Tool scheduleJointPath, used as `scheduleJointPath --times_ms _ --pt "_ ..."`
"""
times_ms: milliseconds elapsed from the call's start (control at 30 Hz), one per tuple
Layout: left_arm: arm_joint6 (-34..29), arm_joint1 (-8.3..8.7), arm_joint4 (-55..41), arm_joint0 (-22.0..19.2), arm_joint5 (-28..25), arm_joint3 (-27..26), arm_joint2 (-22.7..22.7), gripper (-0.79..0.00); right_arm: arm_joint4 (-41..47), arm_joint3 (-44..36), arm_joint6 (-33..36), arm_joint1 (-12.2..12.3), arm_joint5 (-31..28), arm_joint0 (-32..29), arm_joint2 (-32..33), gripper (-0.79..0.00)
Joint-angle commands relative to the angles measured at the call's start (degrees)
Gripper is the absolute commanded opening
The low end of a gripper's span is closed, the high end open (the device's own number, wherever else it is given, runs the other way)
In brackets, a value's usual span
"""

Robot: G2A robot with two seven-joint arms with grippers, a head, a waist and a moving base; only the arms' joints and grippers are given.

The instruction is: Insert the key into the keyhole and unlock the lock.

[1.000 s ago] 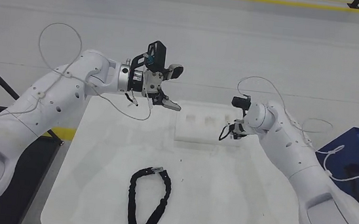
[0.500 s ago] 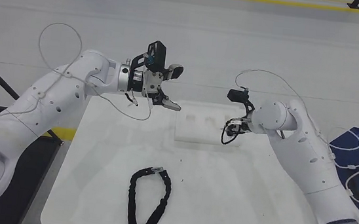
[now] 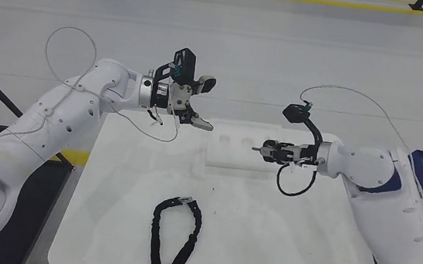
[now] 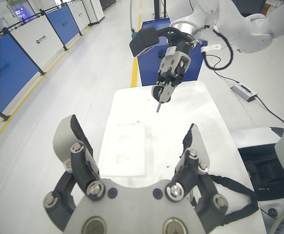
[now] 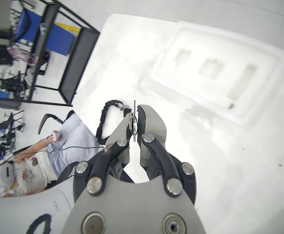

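The key (image 5: 134, 127) is clamped edge-on between the closed fingers of the right gripper (image 5: 134, 115), its thin metal shaft sticking out past the fingertips. In the top view the gripper lies roughly level above the right end of the white foam tray (image 3: 233, 159), with the key pointing left along it, clear of the foam.

The lock (image 3: 175, 237), a black fabric-sleeved chain, lies in a closed loop on the near part of the white table (image 3: 109, 222), well apart from the key. Its metal end (image 3: 183, 200), at the top of the loop, faces the tray. I cannot make out the keyhole.

The tray sits at the far middle of the table and has three shallow rectangular recesses in a row. A small dark speck sits at the edge of one end recess, too small to identify.

The left gripper (image 4: 133, 137) hangs over the table's far left corner, near the tray's left end, fingers spread wide apart.
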Motion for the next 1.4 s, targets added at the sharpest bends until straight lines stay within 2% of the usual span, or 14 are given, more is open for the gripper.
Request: scheduleJointPath --times_ms 0,200,367,1300,1367 --pt "0.00 0.00 0.00 0.00 0.00 0.00 0.00 0.000 5.23 -0.02 0.20 0.18 -5.07 -0.58 1.37 -0.785" --pt "0.00 0.00 0.00 0.00 0.00 0.00 0.00 0.000 11.42 -3.01 -1.43 0.95 -14.84 -3.90 5.40 -0.785" --pt "0.00 0.00 0.00 0.00 0.00 0.00 0.00 0.000 12.85 -4.81 -5.04 1.51 -18.48 -7.34 8.53 -0.785" --pt "0.00 0.00 0.00 0.00 0.00 0.00 0.00 0.000 14.09 -5.11 -5.47 1.85 -19.12 -8.67 9.66 -0.785" --pt "-0.89 0.16 0.85 0.93 1.70 -0.72 -0.43 0.000 14.09 -5.11 -5.47 1.85 -19.12 -8.67 9.66 -0.785"
